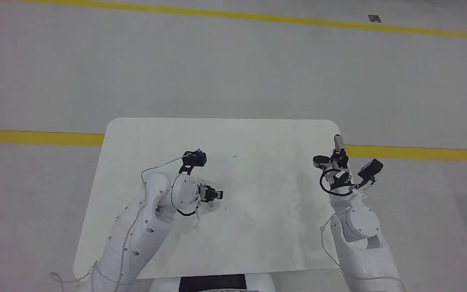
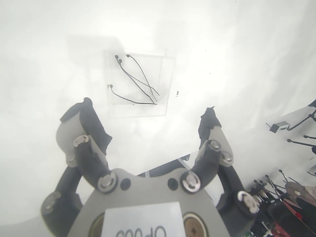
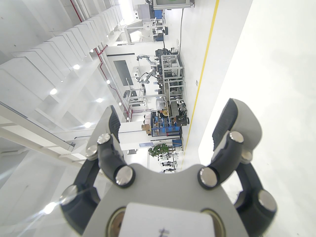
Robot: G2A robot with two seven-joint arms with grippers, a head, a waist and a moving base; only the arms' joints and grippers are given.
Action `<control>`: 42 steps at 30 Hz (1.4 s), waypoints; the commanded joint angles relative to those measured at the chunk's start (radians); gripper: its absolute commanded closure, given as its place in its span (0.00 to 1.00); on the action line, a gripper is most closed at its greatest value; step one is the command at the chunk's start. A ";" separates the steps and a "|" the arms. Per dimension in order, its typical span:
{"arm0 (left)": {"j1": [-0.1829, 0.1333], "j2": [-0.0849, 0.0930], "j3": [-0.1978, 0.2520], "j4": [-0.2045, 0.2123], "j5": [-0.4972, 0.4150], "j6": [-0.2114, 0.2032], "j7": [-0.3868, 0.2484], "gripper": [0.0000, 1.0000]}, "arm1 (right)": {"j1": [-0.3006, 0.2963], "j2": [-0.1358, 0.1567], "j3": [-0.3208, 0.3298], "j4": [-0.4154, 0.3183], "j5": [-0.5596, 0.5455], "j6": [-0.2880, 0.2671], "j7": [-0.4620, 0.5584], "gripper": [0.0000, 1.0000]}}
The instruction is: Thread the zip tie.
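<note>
Several black zip ties (image 2: 138, 82) lie loose and crossed in a shallow clear tray (image 2: 167, 85) on the white table (image 1: 255, 146). My left gripper (image 2: 147, 114) hovers short of the tray, open, with nothing between its black-padded fingers (image 2: 86, 119). From above, the left gripper (image 1: 211, 194) is over the table's middle, a little left of centre. My right gripper (image 3: 170, 114) is open and holds nothing, tilted up toward the room beyond the table. The top view places the right gripper (image 1: 333, 159) at the table's right edge.
A small black bit (image 2: 177, 93) lies on the table just beside the tray. Yellow floor lines (image 1: 233, 14) run behind and beside the table. Racks and machines (image 3: 170, 75) stand far off in the room.
</note>
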 commanded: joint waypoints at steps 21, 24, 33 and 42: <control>0.027 0.026 0.037 -0.060 0.101 0.000 0.000 0.00 | 0.000 0.000 0.000 0.000 0.000 0.000 0.000 0.00; 0.026 0.026 0.036 -0.059 0.104 0.000 0.000 0.00 | 0.000 0.000 0.000 0.000 0.000 0.000 0.000 0.00; 0.027 0.026 0.036 -0.062 0.097 -0.001 0.007 0.00 | 0.000 0.000 0.000 0.000 0.000 0.000 0.000 0.00; 0.035 0.001 0.003 -0.062 0.096 0.000 0.000 0.00 | 0.000 0.000 0.000 0.000 0.000 0.000 0.000 0.00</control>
